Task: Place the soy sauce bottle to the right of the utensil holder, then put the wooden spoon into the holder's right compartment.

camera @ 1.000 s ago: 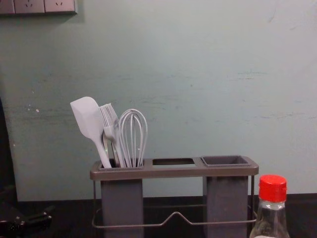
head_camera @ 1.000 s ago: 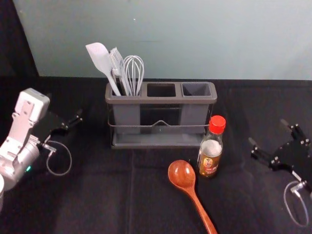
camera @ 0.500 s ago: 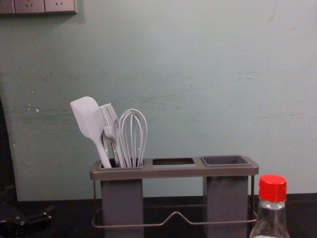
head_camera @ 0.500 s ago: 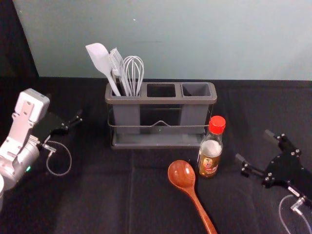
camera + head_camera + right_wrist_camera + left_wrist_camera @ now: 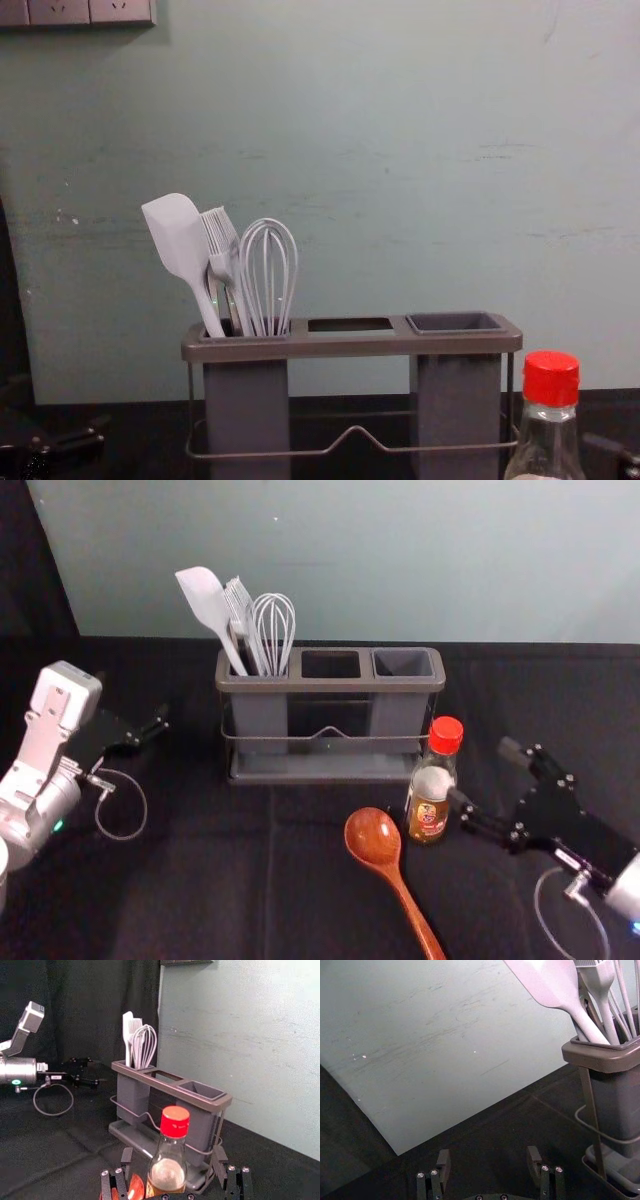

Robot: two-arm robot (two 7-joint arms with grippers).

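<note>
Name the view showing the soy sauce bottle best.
Head view: the soy sauce bottle appears cap to base. The chest view shows its cap and neck; the right wrist view, cap and upper body.

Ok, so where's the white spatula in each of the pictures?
Head view: the white spatula is upper left, leaning out of the utensil holder.
Chest view: left of the whisk.
Left wrist view: close up, its broad head against the wall.
Right wrist view: at the holder's end farther from the soy sauce bottle.
Landmark in all four: the holder.
</note>
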